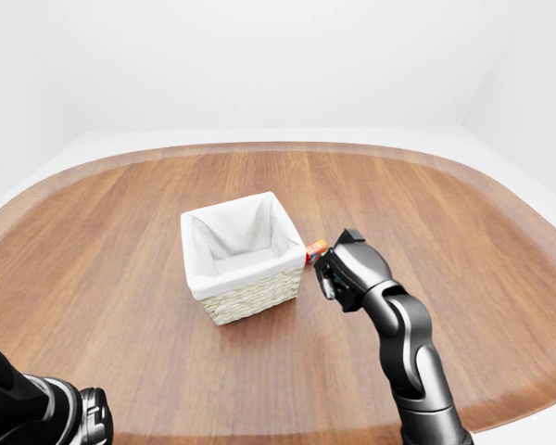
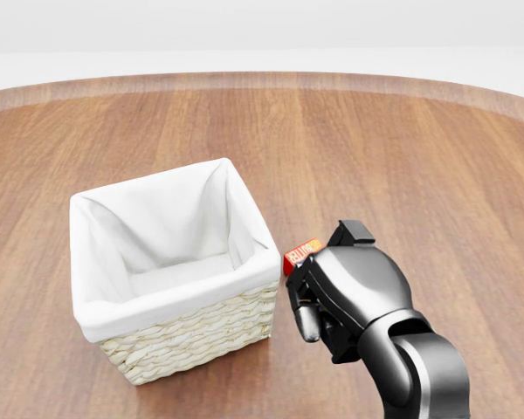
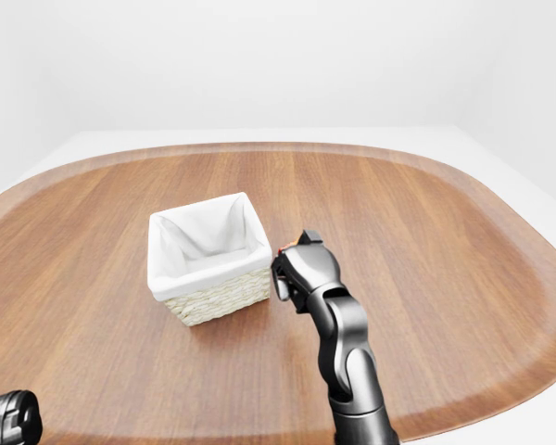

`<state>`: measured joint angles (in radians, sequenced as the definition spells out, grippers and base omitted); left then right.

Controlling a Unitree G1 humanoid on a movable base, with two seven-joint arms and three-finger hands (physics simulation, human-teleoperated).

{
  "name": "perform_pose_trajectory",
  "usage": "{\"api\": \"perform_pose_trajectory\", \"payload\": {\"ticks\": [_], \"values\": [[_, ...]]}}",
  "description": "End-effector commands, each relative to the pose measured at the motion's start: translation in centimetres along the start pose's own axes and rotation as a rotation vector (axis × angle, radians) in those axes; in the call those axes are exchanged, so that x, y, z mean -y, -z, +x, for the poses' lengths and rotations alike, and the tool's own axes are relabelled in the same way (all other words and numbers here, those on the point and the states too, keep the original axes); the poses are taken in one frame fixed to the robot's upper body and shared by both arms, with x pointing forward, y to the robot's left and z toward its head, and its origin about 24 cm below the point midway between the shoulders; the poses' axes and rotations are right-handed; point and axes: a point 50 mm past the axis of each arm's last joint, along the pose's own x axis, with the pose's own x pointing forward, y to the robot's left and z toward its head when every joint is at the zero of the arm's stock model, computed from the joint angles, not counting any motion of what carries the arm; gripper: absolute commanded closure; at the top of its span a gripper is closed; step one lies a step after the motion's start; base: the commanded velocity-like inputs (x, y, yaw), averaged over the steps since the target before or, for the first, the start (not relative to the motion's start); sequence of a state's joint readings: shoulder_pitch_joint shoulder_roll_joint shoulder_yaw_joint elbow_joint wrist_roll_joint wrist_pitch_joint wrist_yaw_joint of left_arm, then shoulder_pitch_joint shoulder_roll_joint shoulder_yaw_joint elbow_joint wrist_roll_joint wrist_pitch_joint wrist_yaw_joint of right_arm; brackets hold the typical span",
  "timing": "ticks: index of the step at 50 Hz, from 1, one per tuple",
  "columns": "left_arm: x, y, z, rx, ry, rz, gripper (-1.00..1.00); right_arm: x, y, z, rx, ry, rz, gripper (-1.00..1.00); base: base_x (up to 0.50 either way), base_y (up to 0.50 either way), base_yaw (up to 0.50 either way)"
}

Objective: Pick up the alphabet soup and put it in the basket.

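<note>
The alphabet soup can (image 2: 302, 254) shows only as a small red and white end peeking out above my right hand (image 2: 312, 303). The hand's dark fingers are in front of it and hide the rest. The hand is at the can just to the right of the basket (image 2: 201, 339), close to its right rim and about level with it. The basket is square woven wicker with a white cloth lining, and nothing shows inside it. It stands on the wooden table (image 2: 419, 157). My left hand (image 1: 79, 419) shows only as a dark shape at the bottom left of the left-eye view, and its fingers are hidden.
The rounded wooden table has a pale rim (image 1: 500, 176) and is set against white floor and walls. My right forearm (image 1: 417, 371) rises from the bottom edge of the views, right of the basket.
</note>
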<state>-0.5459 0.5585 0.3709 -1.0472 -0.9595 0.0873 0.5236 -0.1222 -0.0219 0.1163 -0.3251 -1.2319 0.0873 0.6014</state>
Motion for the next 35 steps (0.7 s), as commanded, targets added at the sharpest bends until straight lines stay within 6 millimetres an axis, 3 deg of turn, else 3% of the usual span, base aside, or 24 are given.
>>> {"api": "perform_pose_trajectory", "payload": {"ticks": [1, 15, 35], "values": [[-0.1, 0.0, -0.1, 0.001, -0.006, 0.011, -1.0, 3.0, -1.6, -0.4, 0.042, 0.062, -0.05, 0.95, 0.0, 0.0, 0.0], [-0.1, 0.1, -0.1, 0.009, -0.015, 0.02, -1.0, 6.2, -2.6, -0.3, 0.074, 0.182, -0.081, 0.95, 0.0, 0.0, 0.0], [0.1, 0.1, 0.0, -0.007, 0.005, 0.006, -1.0, 8.6, -3.2, 0.2, 0.072, 0.263, -0.134, 0.95, 0.0, 0.0, 0.0]]}}
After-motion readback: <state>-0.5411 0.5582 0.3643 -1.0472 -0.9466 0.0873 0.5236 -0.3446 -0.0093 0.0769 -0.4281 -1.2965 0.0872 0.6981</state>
